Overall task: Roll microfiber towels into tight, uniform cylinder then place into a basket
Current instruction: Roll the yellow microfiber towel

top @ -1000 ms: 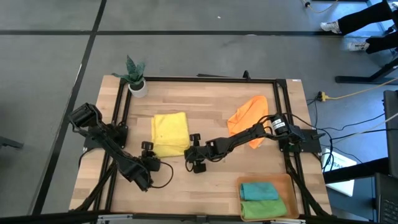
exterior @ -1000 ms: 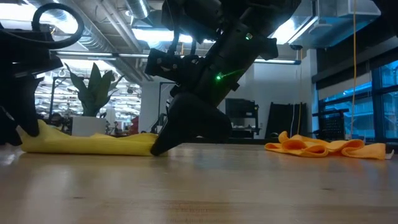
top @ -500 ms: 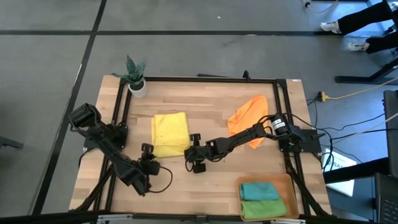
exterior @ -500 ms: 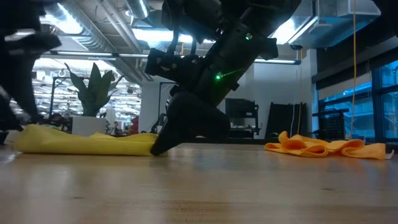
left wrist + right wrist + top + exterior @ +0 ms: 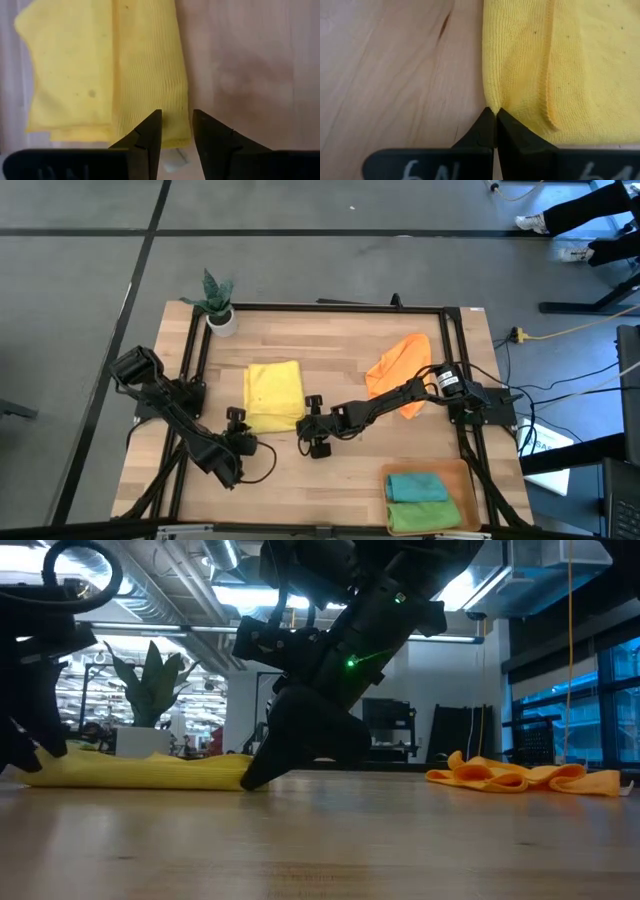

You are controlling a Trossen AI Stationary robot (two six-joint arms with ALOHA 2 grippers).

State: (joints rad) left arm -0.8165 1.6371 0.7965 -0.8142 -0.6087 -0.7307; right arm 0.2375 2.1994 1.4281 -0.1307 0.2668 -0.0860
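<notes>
Right wrist view: right gripper (image 5: 494, 111) pinched on yellow towel (image 5: 560, 65) edge; left gripper (image 5: 177, 116) apart (soft, limp; grip corners).

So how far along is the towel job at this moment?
Done: teal towel and green towel lie rolled in the basket. In hand: right gripper pinches the flat yellow towel at its edge; left gripper hovers open nearby. Left: orange towel, crumpled.
</notes>
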